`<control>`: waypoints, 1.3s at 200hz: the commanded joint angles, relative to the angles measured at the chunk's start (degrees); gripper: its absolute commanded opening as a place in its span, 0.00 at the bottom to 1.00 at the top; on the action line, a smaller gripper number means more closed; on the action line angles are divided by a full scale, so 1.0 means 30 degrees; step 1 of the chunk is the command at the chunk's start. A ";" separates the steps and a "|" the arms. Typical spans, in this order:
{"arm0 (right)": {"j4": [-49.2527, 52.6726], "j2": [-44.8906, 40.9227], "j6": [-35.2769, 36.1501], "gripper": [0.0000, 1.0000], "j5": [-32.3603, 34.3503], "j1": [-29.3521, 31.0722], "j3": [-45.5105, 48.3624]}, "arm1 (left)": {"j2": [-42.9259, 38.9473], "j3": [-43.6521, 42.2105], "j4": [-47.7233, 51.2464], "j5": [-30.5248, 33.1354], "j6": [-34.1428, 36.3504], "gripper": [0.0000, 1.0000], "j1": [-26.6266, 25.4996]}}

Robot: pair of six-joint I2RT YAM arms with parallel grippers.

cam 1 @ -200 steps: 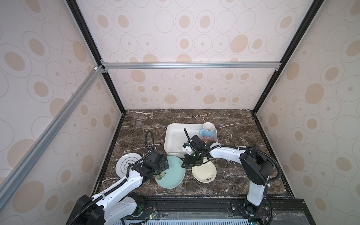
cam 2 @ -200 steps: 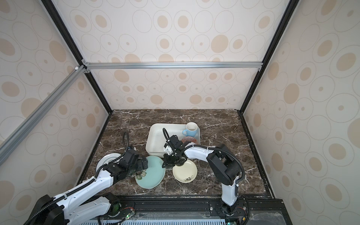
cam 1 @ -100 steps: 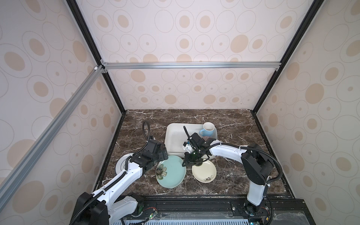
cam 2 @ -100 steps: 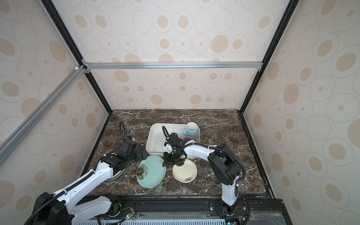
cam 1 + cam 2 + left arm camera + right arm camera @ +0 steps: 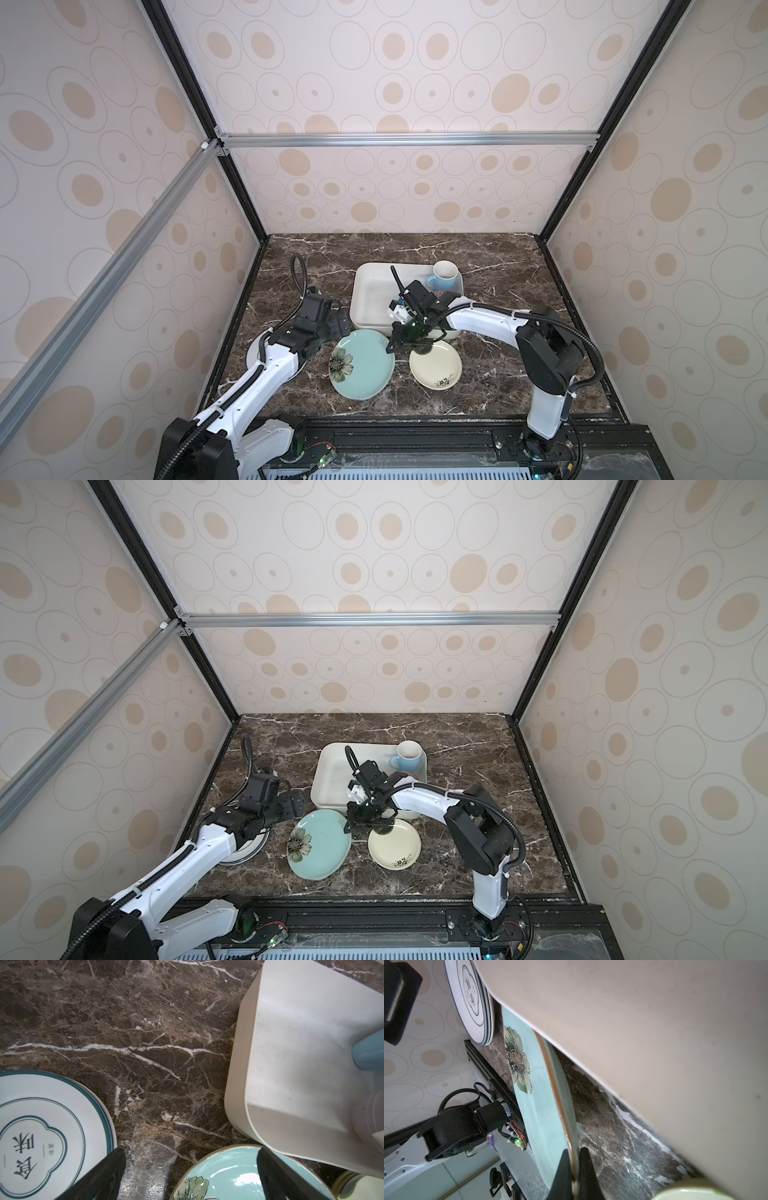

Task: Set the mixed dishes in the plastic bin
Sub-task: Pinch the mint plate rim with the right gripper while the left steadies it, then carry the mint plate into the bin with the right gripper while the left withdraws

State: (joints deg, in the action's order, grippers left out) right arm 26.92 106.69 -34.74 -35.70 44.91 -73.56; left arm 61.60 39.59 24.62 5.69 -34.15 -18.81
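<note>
**Teal plate pinched at its rim, bin just behind**

The right gripper (image 5: 573, 1155) is clamped on the brown-edged rim of the glazed teal ceramic plate with a painted flower (image 5: 361, 365). The plate lies in the lower centre of both top views, its far edge just in front of the shallow white plastic bin (image 5: 372, 297). Whether the gripped edge has left the dark marble table (image 5: 145, 1043) cannot be told.

The left gripper (image 5: 189, 1153) has its jaws wide apart and holds nothing. It hangs over bare marble between the stack of white blue-rimmed plates (image 5: 41, 1126) and the bin's near corner.

The plate is probably stiff, brittle, slick with glaze, and fairly heavy for a two-finger pinch. Held at one edge, its weight hangs far from the fingers, so it may pivot or slide out. A deep bite over the rim and a slow lift seem wise.

It must clear the bin's flared rim and would best land on the bare left half, away from the light-blue ceramic mug (image 5: 444, 276) in the bin's upper-right corner. The small round cream plate (image 5: 436, 368) sits just right of the teal one (close enough to be nudged).
</note>
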 commanded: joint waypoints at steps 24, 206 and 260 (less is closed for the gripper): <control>-0.0992 -0.1357 -0.0507 0.00 -0.1947 -0.0319 -0.1566 | -0.0552 0.1440 0.1011 0.0006 0.0820 0.99 0.0720; 0.1581 -0.0694 0.0568 0.00 -0.2773 -0.6636 -0.6490 | 0.1313 0.4829 0.1092 -0.0689 0.2118 0.99 0.2138; 0.3233 0.1262 0.1852 0.00 -0.1796 -0.7297 -0.8146 | 0.2755 0.5231 0.0183 -0.1267 0.2619 0.99 0.2223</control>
State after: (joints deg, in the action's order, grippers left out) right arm 35.51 108.92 -31.57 -38.00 22.15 -95.02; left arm 68.82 52.88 26.61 2.90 -28.23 -12.82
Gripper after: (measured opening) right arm 0.072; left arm 0.991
